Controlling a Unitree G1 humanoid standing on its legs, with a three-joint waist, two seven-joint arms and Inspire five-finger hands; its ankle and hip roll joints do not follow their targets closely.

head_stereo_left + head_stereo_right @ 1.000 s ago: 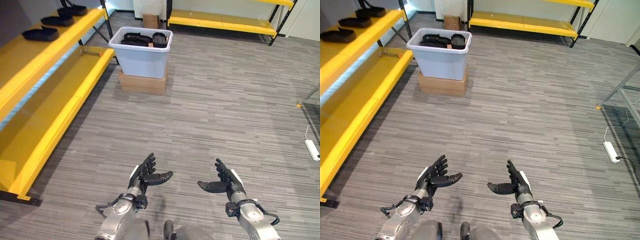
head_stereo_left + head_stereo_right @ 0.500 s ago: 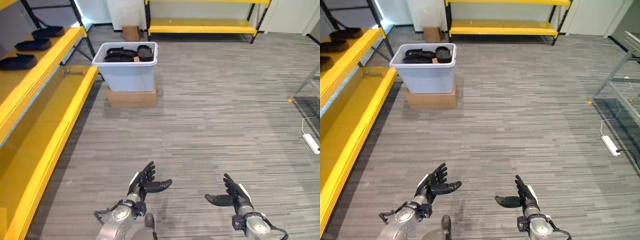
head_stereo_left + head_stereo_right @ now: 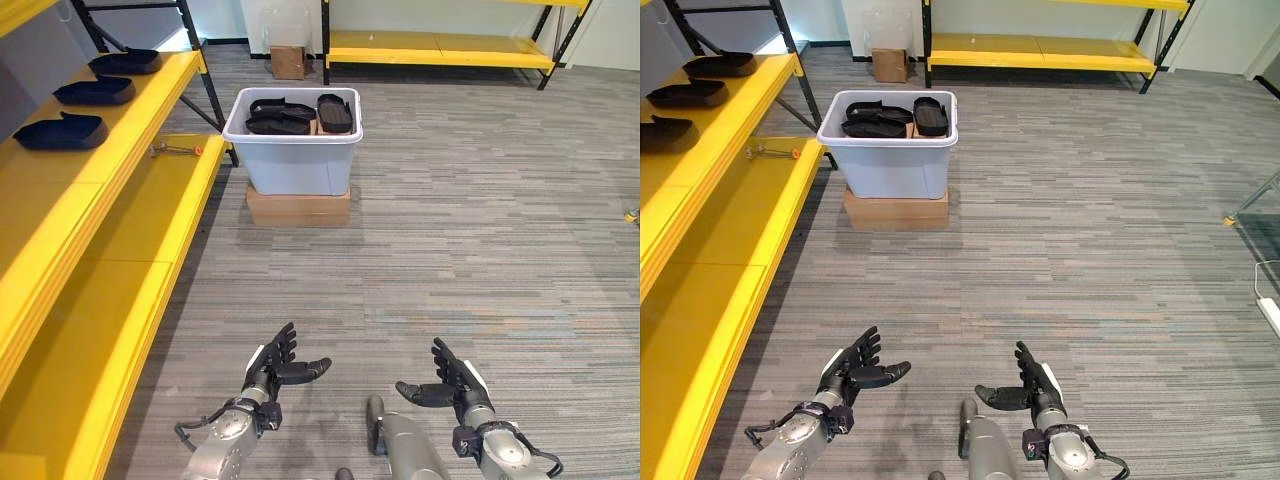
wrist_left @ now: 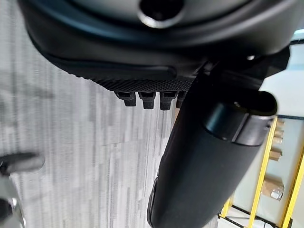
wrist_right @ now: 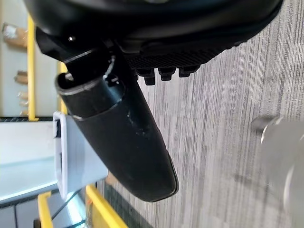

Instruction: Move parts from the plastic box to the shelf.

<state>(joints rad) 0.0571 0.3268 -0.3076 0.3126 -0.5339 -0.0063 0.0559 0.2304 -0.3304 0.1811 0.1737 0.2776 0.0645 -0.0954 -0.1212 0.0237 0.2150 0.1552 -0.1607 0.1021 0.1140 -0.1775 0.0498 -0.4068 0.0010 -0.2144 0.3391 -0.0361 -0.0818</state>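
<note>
Both my hands hang low over the grey floor (image 3: 480,250), the left hand (image 3: 276,367) and right hand (image 3: 447,383) with fingers spread, holding nothing. Far ahead I see the plastic box (image 3: 297,160) on a cardboard carton (image 3: 298,208), black parts (image 3: 300,112) inside. More parts (image 3: 60,131) lie on the yellow shelf (image 3: 110,160) at left.

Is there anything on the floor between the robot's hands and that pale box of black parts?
Nothing visible: only bare grey carpet lies between the open left hand and right hand and the pale plastic box of black parts.
</note>
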